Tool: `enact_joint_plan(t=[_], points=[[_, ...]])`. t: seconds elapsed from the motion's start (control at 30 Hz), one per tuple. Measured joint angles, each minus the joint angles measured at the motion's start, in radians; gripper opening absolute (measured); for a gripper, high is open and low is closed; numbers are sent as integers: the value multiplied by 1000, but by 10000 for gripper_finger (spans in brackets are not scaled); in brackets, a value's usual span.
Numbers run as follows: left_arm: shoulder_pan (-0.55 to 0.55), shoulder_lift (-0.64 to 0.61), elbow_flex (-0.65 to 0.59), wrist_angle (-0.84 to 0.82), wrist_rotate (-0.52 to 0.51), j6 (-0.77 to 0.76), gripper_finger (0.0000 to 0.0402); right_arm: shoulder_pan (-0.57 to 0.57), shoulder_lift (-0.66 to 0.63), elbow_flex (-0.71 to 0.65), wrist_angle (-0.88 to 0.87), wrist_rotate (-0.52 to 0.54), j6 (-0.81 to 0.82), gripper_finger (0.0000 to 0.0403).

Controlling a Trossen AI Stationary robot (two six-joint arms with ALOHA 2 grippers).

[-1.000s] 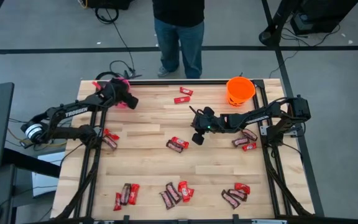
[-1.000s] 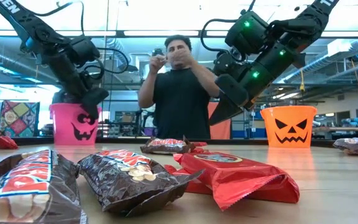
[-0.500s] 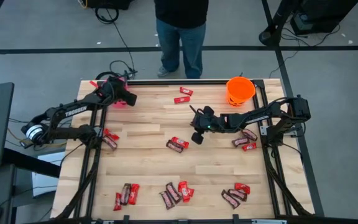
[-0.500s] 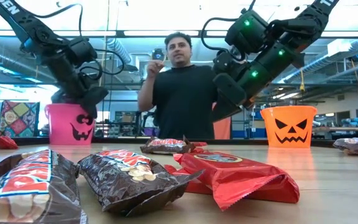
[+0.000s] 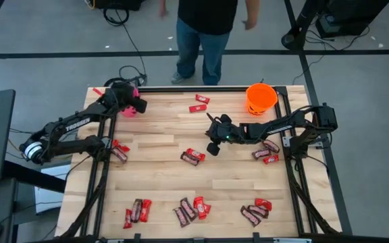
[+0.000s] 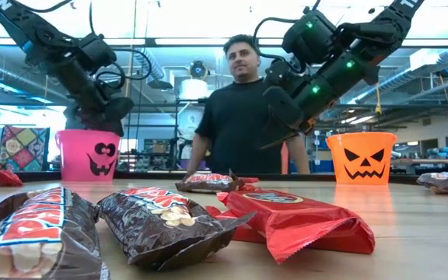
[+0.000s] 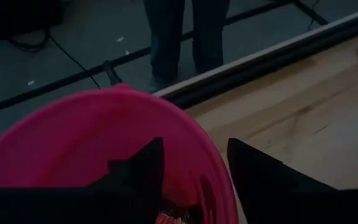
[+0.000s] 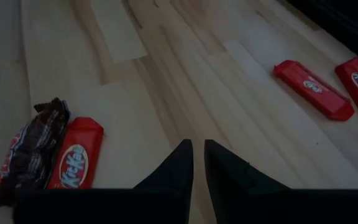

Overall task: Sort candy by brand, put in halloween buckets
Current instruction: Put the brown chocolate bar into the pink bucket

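Most candy (image 5: 193,157) still litters the table; left gripper (image 7: 194,180) hangs parted over the far-left pink bucket (image 5: 131,108), right gripper (image 8: 198,163) nearly closed, empty, mid-table.

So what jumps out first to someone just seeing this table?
Two buckets at the far edge: the pink bucket at the left corner with the left gripper poised over it, jaws apart, and the orange bucket at the right. Red and brown candy lies scattered over the table, and the right gripper hangs mid-table, jaws nearly shut and empty.
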Motion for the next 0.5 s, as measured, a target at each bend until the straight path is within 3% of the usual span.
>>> enact_joint_plan(t=[0.13, 0.3, 0.5], points=[[0, -22, 119, -140, 69, 19, 217, -12, 0, 0, 33, -1, 0, 55], [-27, -78, 254, -314, 66, 29, 219, -13, 0, 0, 32, -3, 7, 55], [-141, -207, 140, -321, 63, -63, 214, -13, 0, 0, -8, -3, 18, 55]])
